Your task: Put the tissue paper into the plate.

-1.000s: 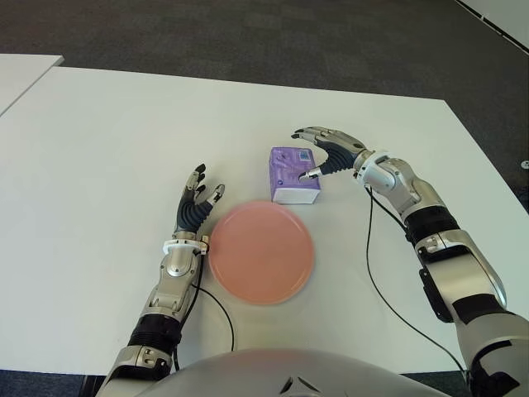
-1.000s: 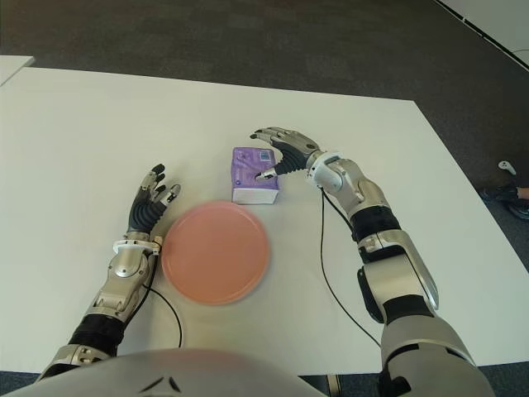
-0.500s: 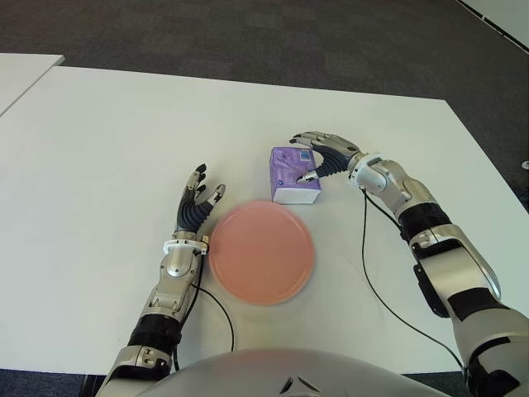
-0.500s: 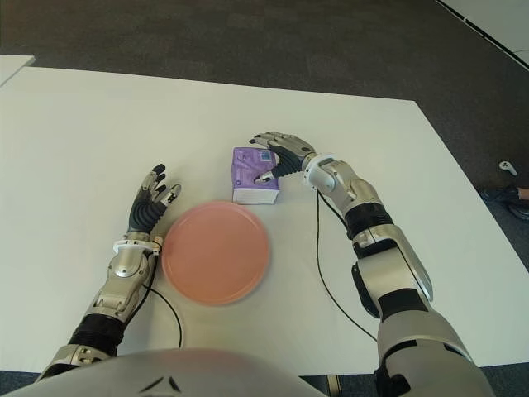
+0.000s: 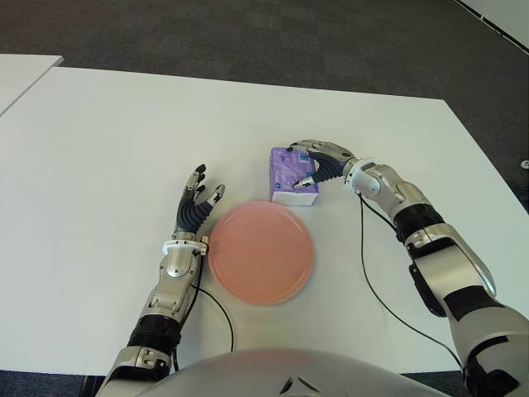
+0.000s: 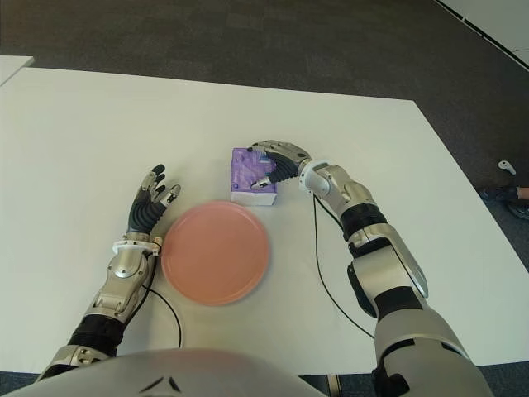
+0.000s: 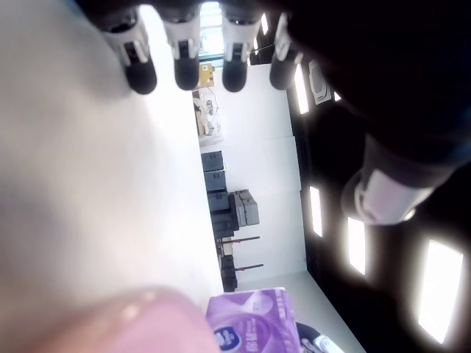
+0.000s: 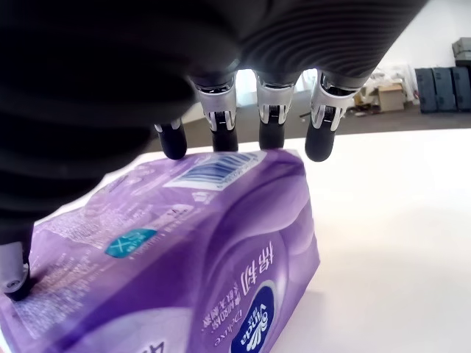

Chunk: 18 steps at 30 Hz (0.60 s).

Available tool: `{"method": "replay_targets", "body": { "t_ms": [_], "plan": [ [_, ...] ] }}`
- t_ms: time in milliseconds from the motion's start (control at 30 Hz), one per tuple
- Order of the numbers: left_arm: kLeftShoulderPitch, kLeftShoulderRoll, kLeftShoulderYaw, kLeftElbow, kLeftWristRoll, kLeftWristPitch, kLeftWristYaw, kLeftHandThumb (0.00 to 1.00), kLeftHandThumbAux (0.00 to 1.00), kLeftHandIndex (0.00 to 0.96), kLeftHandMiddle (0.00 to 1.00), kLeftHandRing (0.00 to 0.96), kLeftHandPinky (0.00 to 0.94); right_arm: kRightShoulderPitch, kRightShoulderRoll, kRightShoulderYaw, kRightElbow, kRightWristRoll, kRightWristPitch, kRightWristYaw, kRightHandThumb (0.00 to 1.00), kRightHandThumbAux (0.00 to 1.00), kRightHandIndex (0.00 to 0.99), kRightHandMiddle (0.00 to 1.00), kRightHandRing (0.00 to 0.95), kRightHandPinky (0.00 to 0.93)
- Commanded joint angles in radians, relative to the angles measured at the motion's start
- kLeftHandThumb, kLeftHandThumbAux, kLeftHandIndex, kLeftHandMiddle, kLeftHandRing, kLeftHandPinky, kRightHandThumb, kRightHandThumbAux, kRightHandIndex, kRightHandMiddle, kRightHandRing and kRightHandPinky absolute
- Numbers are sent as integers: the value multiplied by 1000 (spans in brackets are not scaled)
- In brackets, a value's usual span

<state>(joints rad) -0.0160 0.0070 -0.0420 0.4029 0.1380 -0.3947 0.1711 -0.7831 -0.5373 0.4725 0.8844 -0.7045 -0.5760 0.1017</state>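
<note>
One purple tissue pack (image 5: 291, 174) lies flat on the table (image 5: 107, 141), just beyond the far right rim of the pink plate (image 5: 260, 252) and not yet in it. The right hand (image 5: 324, 161) is draped over the pack from the side away from the plate: in the right wrist view four fingertips (image 8: 221, 137) reach past the pack's far top edge, by the barcode, while the thumb (image 8: 13, 279) is at the near end. The hand is around the pack, but whether it is gripping it yet, let alone firmly enough to lift, is hard to tell, since the pack appears to sit on the table. Spanning the pack end to end like this makes sense for a soft, squashy packet, which would buckle under a narrow pinch; a wide clamp keeps it level for the short carry toward the plate.

The left hand (image 5: 196, 207) shows on the table side of the plate opposite the pack, just beside the plate's left rim, fingers extended and holding nothing, so it leaves the route from pack to plate free.
</note>
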Motion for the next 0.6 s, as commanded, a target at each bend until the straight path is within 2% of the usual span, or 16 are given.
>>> {"method": "replay_targets", "body": {
  "t_ms": [33, 500, 600],
  "plan": [
    [37, 2, 2, 26, 6, 32, -2, 34, 555, 0, 0, 0, 10, 1, 11, 25, 26, -14, -23, -2, 101, 477, 2, 4, 0, 0],
    [41, 4, 1, 21, 4, 43, -7, 25, 546, 0, 0, 0, 11, 38, -35, -14, -61, 39, -50, 18, 58, 467, 0, 16, 0, 0],
    [37, 2, 3, 22, -7, 55, -15, 27, 542, 0, 0, 0, 16, 53, -69, -46, -103, 71, -60, 36, 63, 469, 0, 17, 0, 0]
  ]
}}
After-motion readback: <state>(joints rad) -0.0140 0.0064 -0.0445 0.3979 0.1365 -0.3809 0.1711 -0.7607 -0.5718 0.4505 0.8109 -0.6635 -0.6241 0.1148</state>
